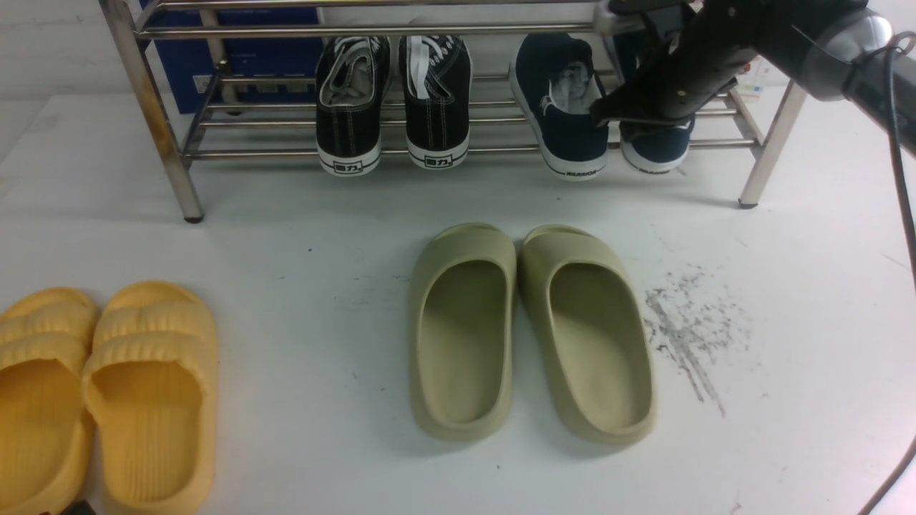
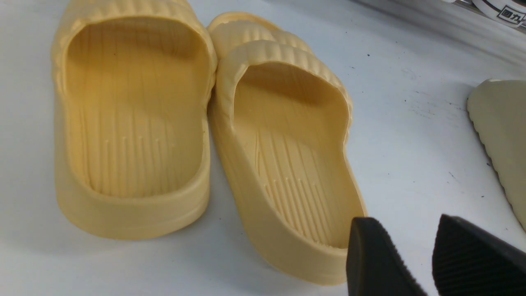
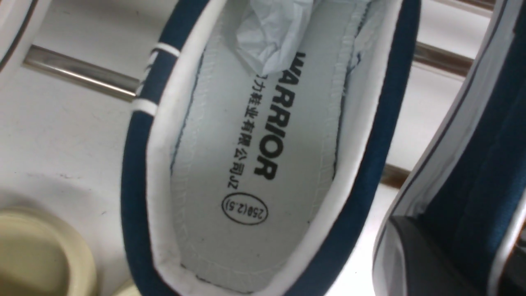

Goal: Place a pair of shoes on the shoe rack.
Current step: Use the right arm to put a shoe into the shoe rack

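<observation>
Left gripper point(image 2: 411, 246): fingers narrowly apart, empty, over yellow slides point(image 2: 287, 156). Shoe rack point(image 1: 150, 107): left navy sneaker point(image 1: 565, 121) and right navy sneaker point(image 1: 655, 151) lie on the lower bars. Right gripper point(image 1: 637, 107) at the latter, fingers nearly closed. Probably light, with soft canvas; best gripped at the heel collar.

On the white insole point(image 3: 263, 135) of a navy slip-on point(image 3: 133, 172) I read "WARRIOR", Chinese characters ending "JZ" and an oval "250(2.5)"; its heel strip point(image 1: 581, 172) says "WARRIOR", and the black sneakers' point(image 1: 351, 107) heel tabs point(image 1: 348, 167) "回力".
</observation>
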Controlling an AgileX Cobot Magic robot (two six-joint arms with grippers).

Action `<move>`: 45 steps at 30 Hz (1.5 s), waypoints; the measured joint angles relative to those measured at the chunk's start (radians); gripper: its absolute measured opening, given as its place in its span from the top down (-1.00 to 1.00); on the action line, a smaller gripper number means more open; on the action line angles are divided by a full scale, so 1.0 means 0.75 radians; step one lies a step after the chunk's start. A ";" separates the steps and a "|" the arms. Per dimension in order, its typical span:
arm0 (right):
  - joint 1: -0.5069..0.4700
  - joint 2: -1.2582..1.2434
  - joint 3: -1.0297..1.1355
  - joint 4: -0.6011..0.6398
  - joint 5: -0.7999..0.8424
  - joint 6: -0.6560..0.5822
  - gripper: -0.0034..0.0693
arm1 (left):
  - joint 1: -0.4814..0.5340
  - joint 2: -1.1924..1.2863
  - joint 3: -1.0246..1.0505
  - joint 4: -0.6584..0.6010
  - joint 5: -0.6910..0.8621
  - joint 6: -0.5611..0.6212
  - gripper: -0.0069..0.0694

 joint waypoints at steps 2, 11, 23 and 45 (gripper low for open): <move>0.000 0.000 0.000 0.004 0.000 0.000 0.62 | 0.000 0.000 0.000 0.000 0.000 0.000 0.20; 0.000 -0.009 -0.020 -0.017 -0.022 -0.019 0.20 | 0.000 0.000 0.000 0.000 0.000 0.000 0.20; 0.000 -0.034 -0.027 -0.013 0.018 -0.033 0.26 | 0.000 0.000 0.000 0.000 0.000 0.000 0.20; 0.000 -0.402 0.153 0.014 0.429 0.013 0.56 | 0.000 0.000 0.000 0.000 0.000 0.000 0.19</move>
